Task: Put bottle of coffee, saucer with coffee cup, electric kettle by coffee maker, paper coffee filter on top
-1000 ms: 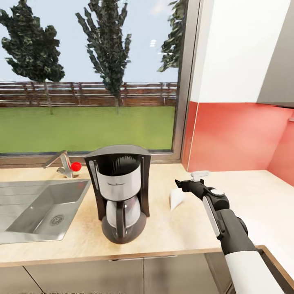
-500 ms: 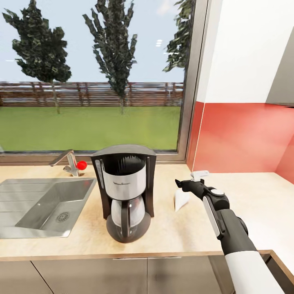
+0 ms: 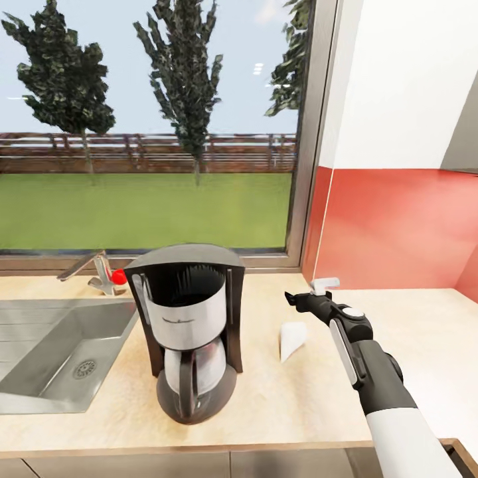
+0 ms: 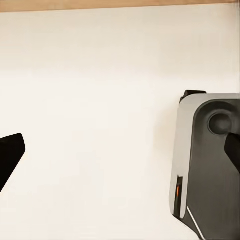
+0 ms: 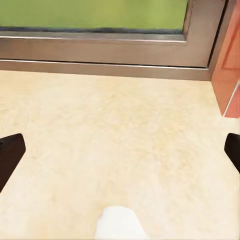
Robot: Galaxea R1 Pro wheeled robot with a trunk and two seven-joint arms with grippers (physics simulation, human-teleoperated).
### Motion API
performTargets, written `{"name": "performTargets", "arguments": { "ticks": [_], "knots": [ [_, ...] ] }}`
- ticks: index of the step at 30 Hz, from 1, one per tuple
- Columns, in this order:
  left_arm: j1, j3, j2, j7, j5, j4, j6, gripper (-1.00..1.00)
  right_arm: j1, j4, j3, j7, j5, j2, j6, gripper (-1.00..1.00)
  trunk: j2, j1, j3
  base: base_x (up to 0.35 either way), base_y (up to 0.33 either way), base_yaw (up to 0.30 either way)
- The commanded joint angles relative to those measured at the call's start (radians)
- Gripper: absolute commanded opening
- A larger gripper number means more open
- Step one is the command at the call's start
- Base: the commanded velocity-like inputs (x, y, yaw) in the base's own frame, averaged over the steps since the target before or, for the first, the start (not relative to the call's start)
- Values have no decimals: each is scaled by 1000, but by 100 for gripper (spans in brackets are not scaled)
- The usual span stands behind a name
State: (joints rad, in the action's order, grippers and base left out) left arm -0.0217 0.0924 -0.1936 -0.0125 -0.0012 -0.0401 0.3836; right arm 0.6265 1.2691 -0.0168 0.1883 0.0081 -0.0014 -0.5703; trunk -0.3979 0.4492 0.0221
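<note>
Paper coffee filter [image 3: 291, 339] waits below the spread right hand [image 3: 312, 292].
Hand hovers just above, not yet lined up for grabbing it.

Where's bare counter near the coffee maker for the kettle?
Free: countertop right of the right hand, up to the red wall; also the front strip. Tight: between coffee maker and sink; the paper filter lies on its right side.

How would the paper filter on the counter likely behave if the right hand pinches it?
The filter looks like thin white paper lying flat on the counter, so it is probably very light and floppy. It may crumple or slide rather than lift cleanly. The right hand, fingers wide apart, hovers beside it.
</note>
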Motion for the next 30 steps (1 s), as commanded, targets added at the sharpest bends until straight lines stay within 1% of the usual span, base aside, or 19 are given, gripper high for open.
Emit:
{"name": "performTargets", "arguments": {
  "ticks": [1, 5, 13, 24, 30],
  "knots": [
    [0, 6, 0, -1, 0, -2, 1, 100, 1, 1, 0, 3, 1, 0, -5, 100, -2, 1, 2, 82, -56, 0],
    [-1, 5, 1, -1, 0, -1, 2, 100, 0, 1, 0, 2, 1, 0, -5, 100, -2, 1, 2, 33, -42, 0],
    [0, 5, 6, 0, 1, 1, 1, 100, -1, 1, 1, 3, 2, -2, -4, 100, -2, 1, 2, 3, -217, 0],
    [-3, 4, 4, 9, 0, 53, -2, 100, -1, 0, 0, 3, 3, -2, -3, 100, -2, 1, 2, 2, -21, 0],
    [-4, 4, 5, 10, 2, 58, -2, 100, -1, -3, 0, 3, 2, -2, -3, 100, -2, 1, 2, 179, -115, 0]
  ]
}}
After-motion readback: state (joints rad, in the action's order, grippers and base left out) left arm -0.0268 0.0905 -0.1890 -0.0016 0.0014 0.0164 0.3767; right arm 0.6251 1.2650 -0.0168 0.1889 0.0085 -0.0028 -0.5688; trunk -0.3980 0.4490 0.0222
